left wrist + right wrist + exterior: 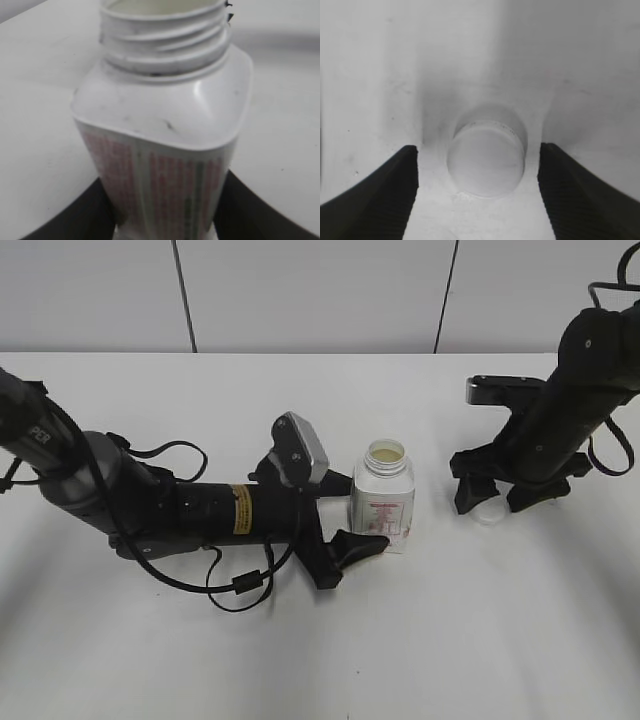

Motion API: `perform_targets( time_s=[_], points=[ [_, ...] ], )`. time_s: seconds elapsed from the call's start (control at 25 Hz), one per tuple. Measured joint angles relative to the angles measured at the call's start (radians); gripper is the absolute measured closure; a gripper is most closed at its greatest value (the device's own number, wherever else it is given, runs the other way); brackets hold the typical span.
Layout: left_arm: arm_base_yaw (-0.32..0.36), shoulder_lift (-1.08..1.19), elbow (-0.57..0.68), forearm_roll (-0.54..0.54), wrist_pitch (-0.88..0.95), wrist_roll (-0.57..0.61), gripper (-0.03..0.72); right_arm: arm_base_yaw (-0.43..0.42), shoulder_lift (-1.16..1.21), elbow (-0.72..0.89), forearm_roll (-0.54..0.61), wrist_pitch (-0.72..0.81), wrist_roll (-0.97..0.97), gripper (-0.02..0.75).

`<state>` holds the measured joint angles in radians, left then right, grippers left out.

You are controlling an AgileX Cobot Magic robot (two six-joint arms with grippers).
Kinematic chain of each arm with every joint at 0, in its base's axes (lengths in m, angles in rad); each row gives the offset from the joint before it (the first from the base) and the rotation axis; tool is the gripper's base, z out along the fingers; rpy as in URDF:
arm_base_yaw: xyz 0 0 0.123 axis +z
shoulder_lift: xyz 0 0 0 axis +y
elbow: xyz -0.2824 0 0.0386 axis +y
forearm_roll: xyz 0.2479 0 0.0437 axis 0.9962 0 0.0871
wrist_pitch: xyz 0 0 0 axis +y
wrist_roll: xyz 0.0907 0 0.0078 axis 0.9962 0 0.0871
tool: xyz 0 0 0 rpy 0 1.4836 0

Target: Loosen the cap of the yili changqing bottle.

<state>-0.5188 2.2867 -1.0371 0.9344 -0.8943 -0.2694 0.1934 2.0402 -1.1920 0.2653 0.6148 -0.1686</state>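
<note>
- Bottle (383, 495) stands upright near table (300, 650) centre, neck open, threads bare in left wrist view (165, 37); pale contents visible thru the mouth.
- Cap (489, 510) is off, lying on the table well right of bottle, btwn the right gripper's fingers; in right wrist view (486, 156) it sits flat, top side toward the cam.
- Left gripper (360, 540) lies low along the table, fingers at the bottle's base on either side; left wrist view shows dark fingers (80, 215) against the lower body. Open around the bottle, not gripping it.
- Right gripper (492, 498) is tipped down over the cap, fingers (385, 195) spread wide w/ clear gaps both sides of cap, holding nothing.
- Bottle label: red print on white.
</note>
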Motion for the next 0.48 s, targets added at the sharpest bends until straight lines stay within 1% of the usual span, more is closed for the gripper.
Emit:
perform_targets(
  time_s=[0.08, 0.16, 0.32, 0.48],
  points=[
    [0.0, 0.0, 0.0, 0.0, 0.006, -0.016, 0.066, 0.0, 0.0, -0.016, 0.002, 0.019, 0.0, 0.153],
    [0.0, 0.0, 0.0, 0.0, 0.007, -0.028, 0.036, 0.0, 0.0, -0.037, 0.005, 0.042, 0.0, 0.153],
    [0.0, 0.0, 0.004, 0.009, 0.007, -0.044, 0.034, 0.0, 0.0, -0.076, 0.014, 0.095, 0.0, 0.152],
    [0.016, -0.02, 0.042, 0.038, 0.01, -0.052, 0.047, 0.0, 0.0, -0.124, 0.024, 0.159, -0.001, 0.152]
  ],
)
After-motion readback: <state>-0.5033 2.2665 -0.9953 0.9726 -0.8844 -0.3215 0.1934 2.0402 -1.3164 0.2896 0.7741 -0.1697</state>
